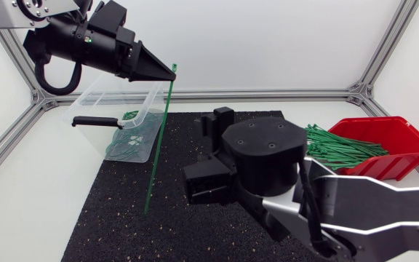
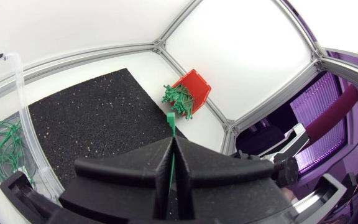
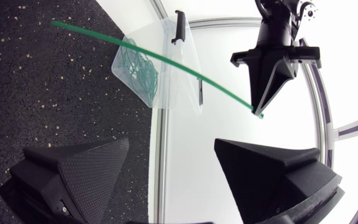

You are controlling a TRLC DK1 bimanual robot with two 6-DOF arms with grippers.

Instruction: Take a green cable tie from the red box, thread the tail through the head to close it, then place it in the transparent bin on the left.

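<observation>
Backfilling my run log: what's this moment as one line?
left gripper: shut on green cable tie | tie state: straight, unthreaded, hanging over mat | right gripper: open, empty | transparent bin: looped ties inside

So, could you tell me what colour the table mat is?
The mat is black, pale-speckled; right wrist view.

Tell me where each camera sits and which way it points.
Head view: fixed above the table, looking down on the black mat, both arms, the transparent bin and red box.
Left wrist view: on the left arm, looking across the mat to the red box; its own left pincer is shut on the green cable tie.
Right wrist view: on the right arm, facing the bin and left pincer; its own right pincer is open.
Shared: all three show the tie.
</observation>
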